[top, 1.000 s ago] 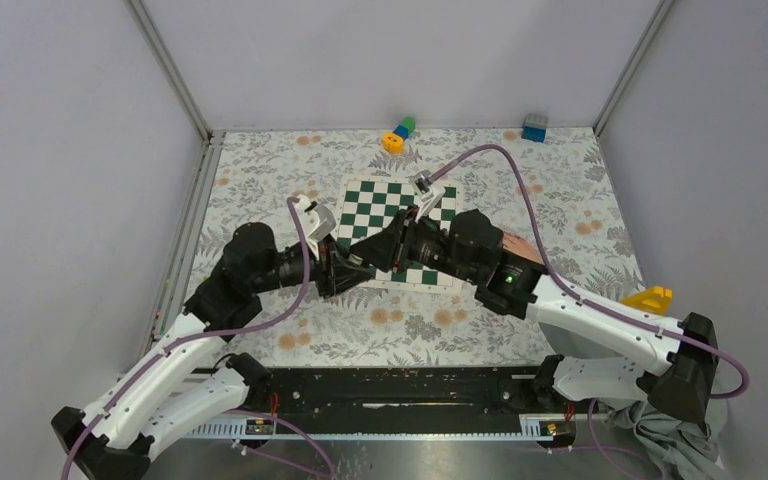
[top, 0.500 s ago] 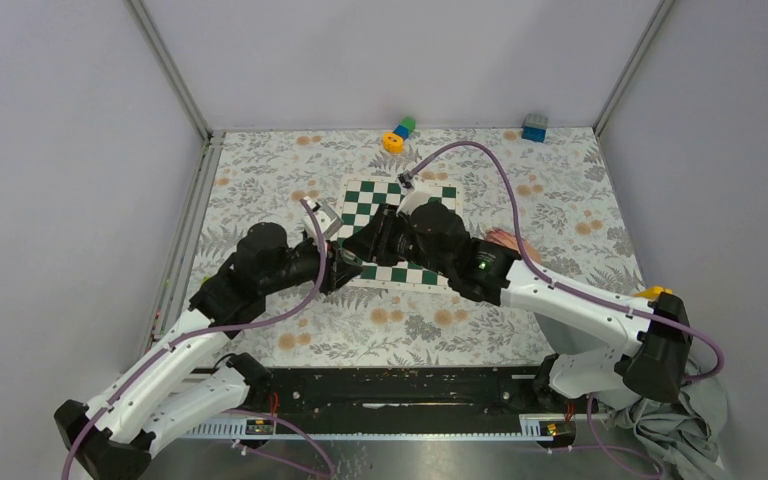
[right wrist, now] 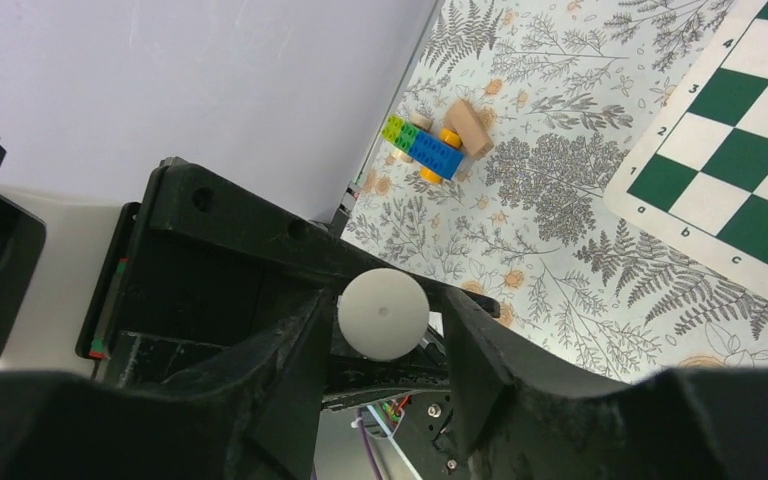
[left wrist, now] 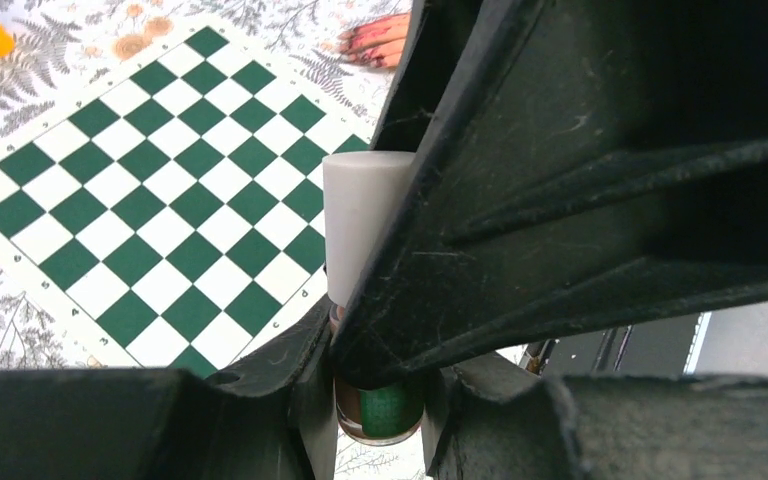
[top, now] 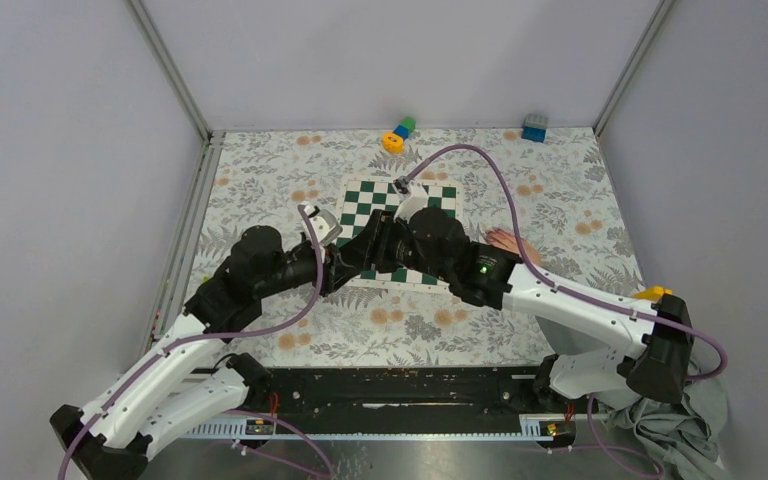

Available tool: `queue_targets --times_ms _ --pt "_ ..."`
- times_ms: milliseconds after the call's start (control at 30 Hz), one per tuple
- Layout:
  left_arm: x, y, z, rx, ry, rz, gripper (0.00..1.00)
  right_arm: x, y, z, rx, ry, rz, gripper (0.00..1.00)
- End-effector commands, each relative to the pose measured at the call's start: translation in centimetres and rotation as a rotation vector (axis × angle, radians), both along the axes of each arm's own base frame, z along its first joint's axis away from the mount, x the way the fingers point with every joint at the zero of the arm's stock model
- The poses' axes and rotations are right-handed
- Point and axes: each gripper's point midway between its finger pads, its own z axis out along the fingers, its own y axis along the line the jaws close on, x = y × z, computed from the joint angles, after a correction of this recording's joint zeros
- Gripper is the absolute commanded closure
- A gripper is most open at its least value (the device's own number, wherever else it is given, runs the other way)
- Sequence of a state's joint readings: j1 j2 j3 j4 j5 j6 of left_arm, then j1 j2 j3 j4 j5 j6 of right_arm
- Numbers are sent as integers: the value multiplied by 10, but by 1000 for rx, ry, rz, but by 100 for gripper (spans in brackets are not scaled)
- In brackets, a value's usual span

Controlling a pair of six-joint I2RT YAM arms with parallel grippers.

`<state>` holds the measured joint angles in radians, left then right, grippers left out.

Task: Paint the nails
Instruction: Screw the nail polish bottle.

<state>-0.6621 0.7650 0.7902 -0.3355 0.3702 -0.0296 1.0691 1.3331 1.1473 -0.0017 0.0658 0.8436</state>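
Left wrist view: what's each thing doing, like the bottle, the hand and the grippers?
Polish bottle: clamped in the left gripper.
White cap: on the bottle.
Left gripper: shut on the bottle.
Right gripper: around the cap; can't tell if it grips.
Hand: lying beside the chessboard.
Nails: reddish, look painted.

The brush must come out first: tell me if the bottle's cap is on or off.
On: the white cap sits straight atop the bottle, brown neck just below it, no brush showing.
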Motion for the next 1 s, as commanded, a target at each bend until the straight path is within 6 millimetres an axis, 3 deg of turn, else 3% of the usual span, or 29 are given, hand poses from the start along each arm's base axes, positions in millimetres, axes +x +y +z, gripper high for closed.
queue_targets --times_ms 0,267,600,800,967 --pt "3 -9 46 -103 -154 -36 100 -22 0 22 34 -35 72 45" --pt "-2 -12 45 -93 -175 -76 100 -18 -8 44 70 -111 48 33" --pt "-9 -15 47 -99 -182 -116 100 -2 -34 68 48 -181 -23 30" --pt "-19 -19 55 -135 -186 -171 100 8 -62 78 61 -278 -7 33" --pt "-37 -35 70 -205 -145 -301 100 -4 -93 101 116 -440 90 31"
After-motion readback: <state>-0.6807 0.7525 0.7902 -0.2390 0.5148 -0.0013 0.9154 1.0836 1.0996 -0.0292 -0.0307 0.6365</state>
